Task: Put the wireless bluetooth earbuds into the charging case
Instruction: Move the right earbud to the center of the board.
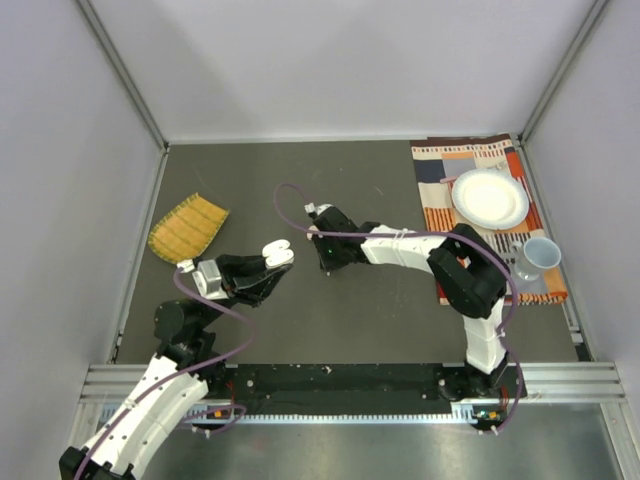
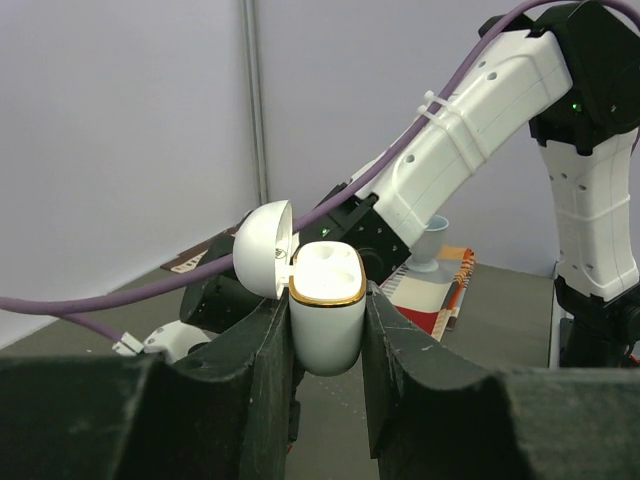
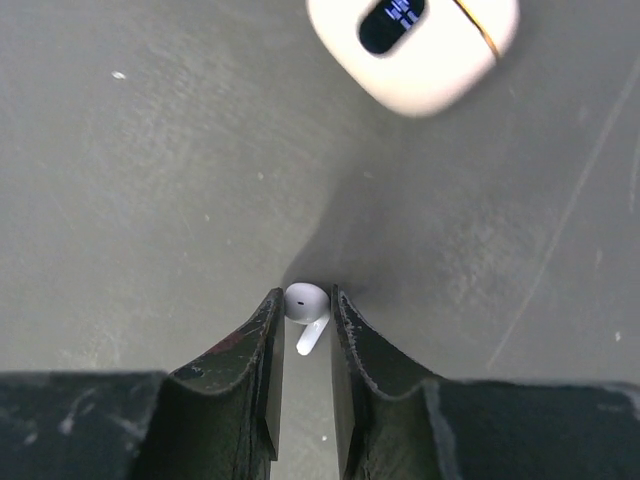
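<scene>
My left gripper [image 1: 268,264] is shut on a white charging case [image 1: 279,252] with a gold rim and holds it upright above the table, its lid hinged open. In the left wrist view the case [image 2: 327,310] sits between my fingers [image 2: 262,350], and the wells I can see look empty. My right gripper [image 1: 327,262] points down at the table just right of it. In the right wrist view its fingertips [image 3: 268,310] are closed on the head of a white earbud [image 3: 305,303] at the table surface. The other earbuds are out of view.
A second, closed, pale case [image 3: 412,48] with a dark display lies on the table just beyond the right gripper. A yellow woven mat [image 1: 188,228] lies at the left. A striped placemat [image 1: 440,190] at the back right holds a white plate [image 1: 490,197] and a clear cup [image 1: 541,254].
</scene>
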Tool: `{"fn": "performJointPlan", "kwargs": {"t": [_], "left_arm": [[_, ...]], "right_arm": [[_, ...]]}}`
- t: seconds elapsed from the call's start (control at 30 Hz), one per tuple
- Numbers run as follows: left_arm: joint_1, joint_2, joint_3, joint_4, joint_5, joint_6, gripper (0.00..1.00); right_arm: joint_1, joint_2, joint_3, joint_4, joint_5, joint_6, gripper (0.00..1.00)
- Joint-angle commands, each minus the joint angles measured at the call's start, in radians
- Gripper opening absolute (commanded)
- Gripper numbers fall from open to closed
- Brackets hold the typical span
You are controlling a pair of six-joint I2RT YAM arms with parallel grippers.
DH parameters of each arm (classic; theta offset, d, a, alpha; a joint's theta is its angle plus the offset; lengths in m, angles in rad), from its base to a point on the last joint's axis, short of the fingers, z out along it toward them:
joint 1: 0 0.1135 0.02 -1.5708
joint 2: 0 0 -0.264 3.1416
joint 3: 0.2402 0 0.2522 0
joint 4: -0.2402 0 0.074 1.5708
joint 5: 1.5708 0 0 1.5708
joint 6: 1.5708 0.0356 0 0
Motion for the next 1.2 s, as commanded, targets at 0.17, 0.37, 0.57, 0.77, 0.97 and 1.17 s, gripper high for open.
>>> {"fn": "performJointPlan", "kwargs": {"t": [0.17,0.37,0.57,0.77,0.97,1.17], "left_arm": [[0.005,0.017,0.031,0.044,0.005,-0.018,0.0],[0.005,0.018,0.034,0.042,0.003,-0.016,0.0],[0.005,0.027,0.034,0.044,0.006,-0.016,0.0],[0.005,0.029,0.032,0.049,-0.003,-0.021,0.0],[0.005,0.032,0.031,0.05,-0.001,-0.019,0.0],[0.005,0.038,0.032,0.05,-0.003,-0.019,0.0]], "right_arm": [[0.011,-0.054,-0.089,-0.116,0.171,0.189,0.27],[0.009,-0.04,-0.062,-0.125,0.181,0.167,0.37],[0.009,-0.023,-0.025,-0.123,0.148,0.094,0.38],[0.012,-0.016,-0.02,-0.12,0.111,0.068,0.37],[0.015,-0.011,-0.017,-0.11,0.085,0.006,0.37],[0.017,-0.007,-0.002,-0.1,0.072,-0.044,0.38]]}}
